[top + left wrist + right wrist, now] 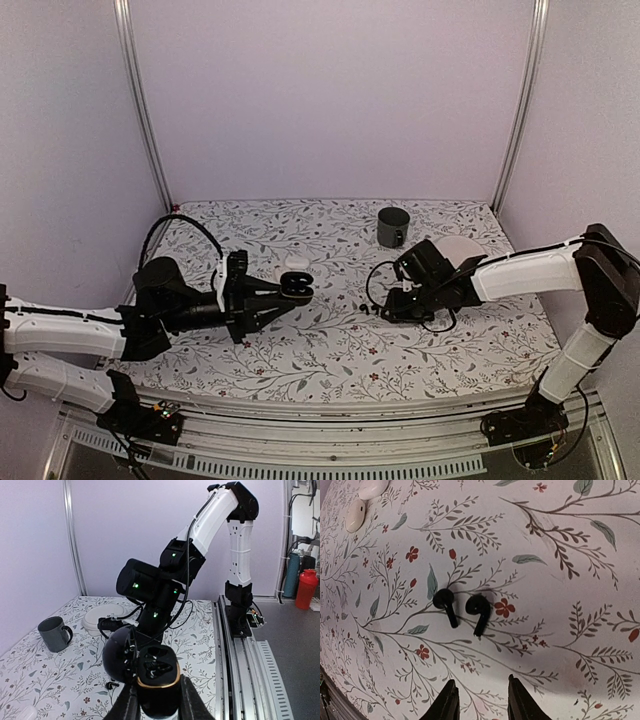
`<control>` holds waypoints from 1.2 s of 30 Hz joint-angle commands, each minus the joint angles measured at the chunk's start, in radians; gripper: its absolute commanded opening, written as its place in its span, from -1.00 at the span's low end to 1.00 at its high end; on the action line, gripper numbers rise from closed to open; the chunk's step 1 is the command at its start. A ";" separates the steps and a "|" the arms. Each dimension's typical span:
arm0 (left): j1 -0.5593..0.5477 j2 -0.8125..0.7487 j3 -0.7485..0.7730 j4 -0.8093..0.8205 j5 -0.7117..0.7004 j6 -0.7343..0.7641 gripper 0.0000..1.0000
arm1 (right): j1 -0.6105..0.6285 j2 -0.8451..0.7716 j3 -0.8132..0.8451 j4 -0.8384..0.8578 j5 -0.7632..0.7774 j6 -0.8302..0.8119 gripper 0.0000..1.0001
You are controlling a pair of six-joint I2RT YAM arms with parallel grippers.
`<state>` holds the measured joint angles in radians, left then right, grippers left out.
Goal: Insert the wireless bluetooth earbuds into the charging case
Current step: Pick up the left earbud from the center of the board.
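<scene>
**Clerk:** Item one, the case?

**Keeper:** Black oval charging case with a gold rim (157, 672), lid hinged open. What sits in its dark wells I cannot tell. It is held above the table, with the jaws of the left gripper (159, 707) clamped on its two sides.

**Clerk:** Item two, the earbuds?

**Keeper:** Pair of black stemmed plastic earbuds (445, 602). They lie side by side, close but not touching, on the floral-print tablecloth (560, 580). Both are outside the case. In the top view they lie between the two grippers, just beside the right one.

**Clerk:** Item three?

**Keeper:** Right gripper (482, 702), low over the cloth, near the earbuds (their stems point roughly toward it). Its jaws stand apart with bare cloth showing between them, and they grip nothing.

**Clerk:** Sundries?

**Keeper:** Dark grey ceramic mug (393, 226), upright at the far side of the table. White round dish (458, 248), near the mug and just behind the right arm. Two white rounded plastic pieces (355, 515), at the corner of the right wrist view, one of them cut off by the edge.
</scene>
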<state>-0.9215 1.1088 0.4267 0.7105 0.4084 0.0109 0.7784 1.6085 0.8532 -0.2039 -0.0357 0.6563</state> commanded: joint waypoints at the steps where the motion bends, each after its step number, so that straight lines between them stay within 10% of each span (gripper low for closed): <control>1: 0.014 -0.042 -0.019 0.034 -0.021 -0.017 -1.00 | -0.013 0.119 0.130 -0.026 0.046 -0.067 -0.32; 36: 0.030 -0.048 -0.057 0.071 -0.023 -0.076 -1.00 | 0.102 0.449 0.562 -0.334 0.233 -0.127 -0.49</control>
<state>-0.9047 1.0618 0.3782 0.7544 0.3836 -0.0555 0.8696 2.0331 1.3834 -0.5167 0.1688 0.5194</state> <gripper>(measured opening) 0.227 0.257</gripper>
